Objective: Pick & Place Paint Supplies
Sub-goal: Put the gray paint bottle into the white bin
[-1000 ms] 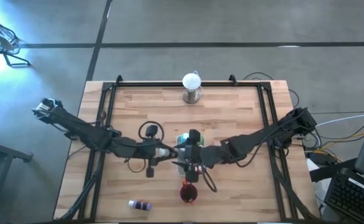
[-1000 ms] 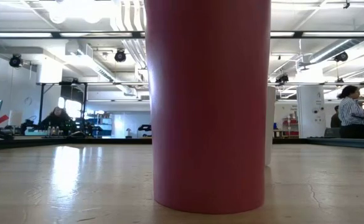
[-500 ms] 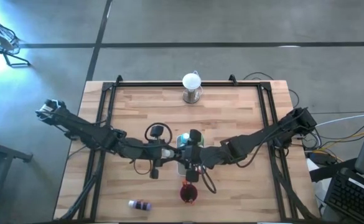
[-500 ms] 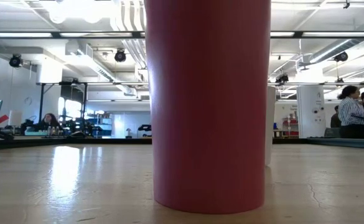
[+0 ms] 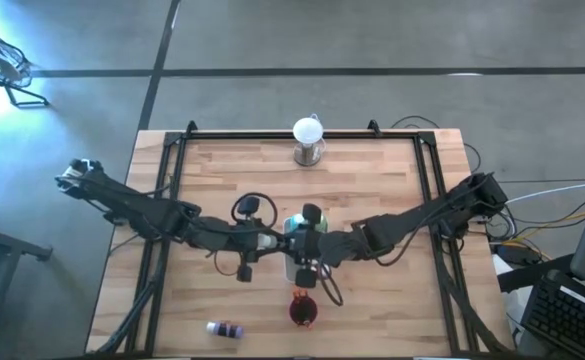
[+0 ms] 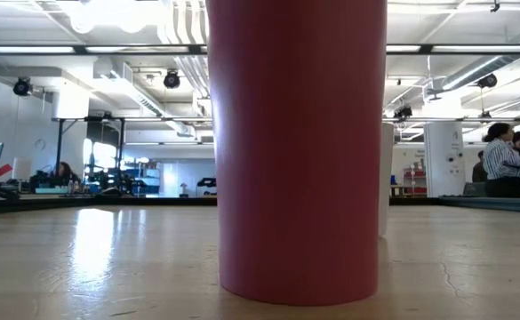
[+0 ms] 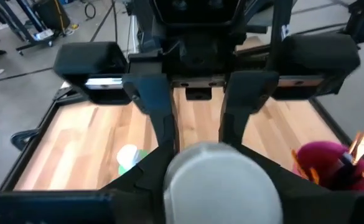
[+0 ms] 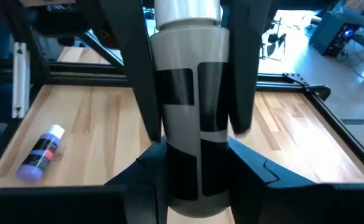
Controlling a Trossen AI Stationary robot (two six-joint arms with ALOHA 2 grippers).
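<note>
A paint bottle (image 8: 191, 112) with a pale body, black label and white cap (image 7: 219, 180) hangs above the table's middle, between my two grippers. My left gripper (image 5: 277, 240) is shut on its cap end. My right gripper (image 5: 307, 243) faces it and is shut on the base end. The bottle lies along the line between the two hands. A purple bottle (image 5: 225, 329) lies on its side near the front edge. A green bottle (image 7: 129, 158) stands in a pale bin below the hands. My left gripper pinches the bottle's upper part, just below the cap (image 8: 188, 37), between its two fingers (image 8: 138, 68). It comes from the table's left, slanting slightly down, with the fingers along the bottle. The bottle is clear of the table. My right gripper has the bottle's base end (image 8: 197, 186) between its two fingers (image 8: 250, 168). It comes from the table's right, slanting slightly down, with the fingers along the bottle. The base points toward this hand and the cap away from it.
A dark red cup (image 5: 302, 310) holding brushes (image 7: 362, 140) stands near the front edge and fills the low view (image 6: 297, 151). A white globe on a metal base (image 5: 309, 140) stands at the far edge. Black rails (image 5: 172, 170) run along the table's sides.
My left hand has shifted a little toward my right gripper and tipped slightly, still holding the bottle. The right arm has kept its place.
</note>
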